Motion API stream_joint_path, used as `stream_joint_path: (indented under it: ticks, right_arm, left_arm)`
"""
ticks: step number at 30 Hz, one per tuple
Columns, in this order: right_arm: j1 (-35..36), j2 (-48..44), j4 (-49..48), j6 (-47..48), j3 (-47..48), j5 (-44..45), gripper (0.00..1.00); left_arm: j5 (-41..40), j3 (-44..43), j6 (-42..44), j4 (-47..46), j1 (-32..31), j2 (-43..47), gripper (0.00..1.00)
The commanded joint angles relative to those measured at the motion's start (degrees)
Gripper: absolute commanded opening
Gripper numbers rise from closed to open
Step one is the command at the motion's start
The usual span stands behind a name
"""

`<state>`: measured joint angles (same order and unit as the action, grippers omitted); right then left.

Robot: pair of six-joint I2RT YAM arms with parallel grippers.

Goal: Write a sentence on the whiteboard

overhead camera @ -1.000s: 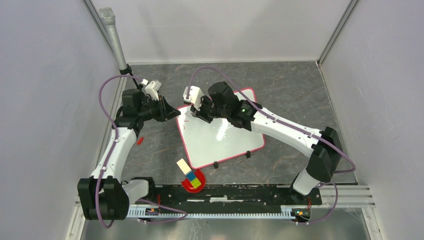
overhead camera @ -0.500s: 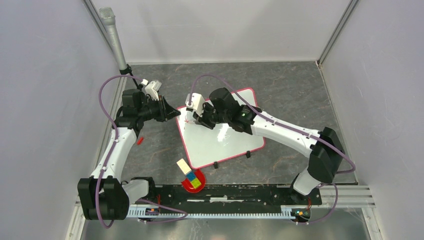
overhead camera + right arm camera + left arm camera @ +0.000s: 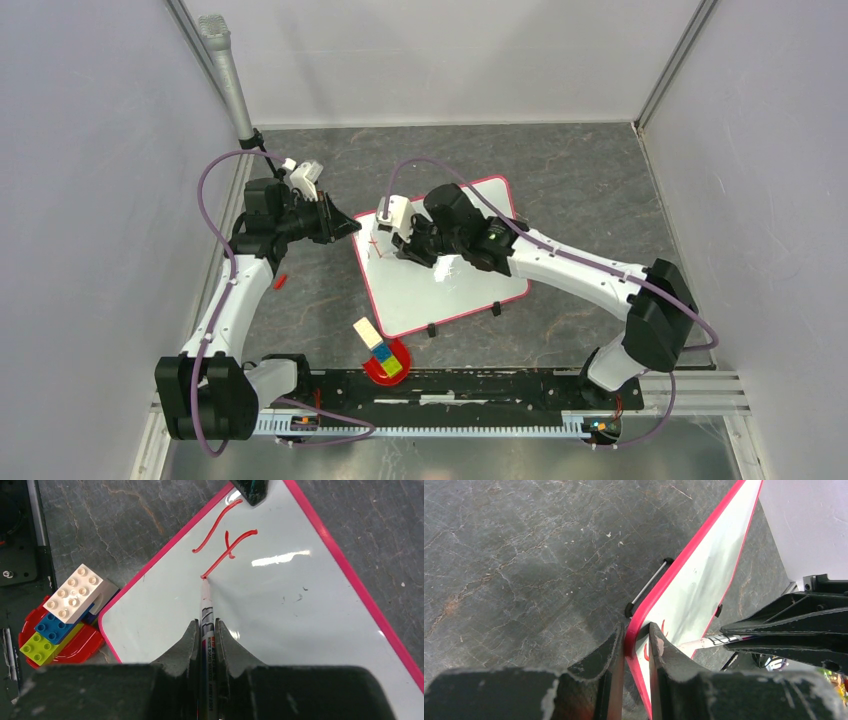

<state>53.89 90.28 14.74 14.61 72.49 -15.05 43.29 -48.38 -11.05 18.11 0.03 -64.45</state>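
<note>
The whiteboard (image 3: 430, 290) is held at a slant over the dark stone-patterned table (image 3: 580, 180), about the middle of it and turned askew, with its two black clips on the near edge. The left gripper (image 3: 345, 228) comes in from 9 o'clock, and its fingers are closed tight on the board's red rim at that corner. In the left wrist view the rim slants up to the right from between them.

The right gripper (image 3: 392, 243) reaches over the board from 3 o'clock, clamped on a white marker (image 3: 206, 615) that points toward 12 in its own camera. The tip appears to rest on the board at the foot of the second of two red strokes (image 3: 227, 542), though the glare makes contact hard to judge.

At about 7 o'clock from the board, a stack of toy bricks (image 3: 378, 350) sits on a red dish (image 3: 398, 366).
</note>
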Motion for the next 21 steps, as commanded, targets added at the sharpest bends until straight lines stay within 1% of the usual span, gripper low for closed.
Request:
stream_joint_path:
  ticks: [1, 13, 21]
  right_arm:
    - [-0.08, -3.0, -0.52, 0.01, 4.68, 0.85, 0.0]
    - [-0.52, -0.7, -0.18, 1.2, 6.14, 5.34, 0.0]
    - [-0.49, 1.04, -0.17, 1.65, 6.36, 5.9, 0.0]
  left_arm:
    - [0.44, -0.05, 2.44, 0.17, -0.17, 0.82, 0.07]
    - [0.66, -0.31, 2.22, 0.17, -0.14, 0.5, 0.07]
    - [0.4, -0.25, 2.39, 0.26, -0.13, 0.8, 0.07]
